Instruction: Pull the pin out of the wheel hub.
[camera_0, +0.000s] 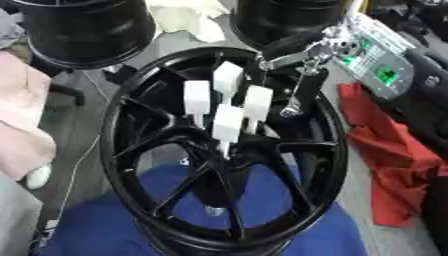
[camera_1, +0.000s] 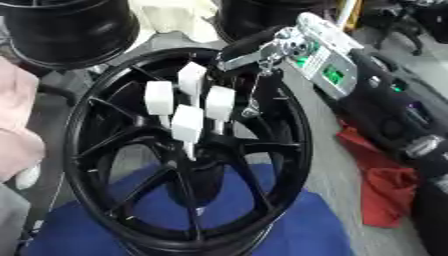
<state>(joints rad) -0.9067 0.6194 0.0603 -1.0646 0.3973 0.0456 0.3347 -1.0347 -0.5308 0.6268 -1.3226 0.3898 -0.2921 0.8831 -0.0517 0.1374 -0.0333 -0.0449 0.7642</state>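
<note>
Four white block-headed pins (camera_0: 227, 107) stand clustered at the centre of the black wheel hub (camera_0: 131, 150), each on a thin stem pointing down toward the hub's middle. One pin sits highest (camera_0: 227, 79), one to the hub's left side (camera_0: 197, 97), one to the right (camera_0: 257, 102), one lowest and nearest the camera (camera_0: 227, 124). Whether the stems are all seated in their holes cannot be told.

Wheel hub: spoked rim, lying tilted, its lower part resting on a blue cloth (camera_0: 96, 225). Red cloth (camera_0: 385, 165) lies beyond the hub's right rim. Two more black wheels stand behind the hub, one at upper left (camera_0: 83, 30), one at upper right (camera_0: 280, 17). A pale pink fabric (camera_0: 22, 125) lies off the hub's left rim.

Right hand (camera_1: 262, 52): comes in from the upper right, over the hub's upper right rim, just beside the pin cluster. Silver linkage parts show, with one thin finger (camera_1: 255, 92) hanging straight down inside the rim, close to the right-hand pin but not seen touching it. Fingers look straight and apart, pinching nothing.

Left hand: shows in neither view.
</note>
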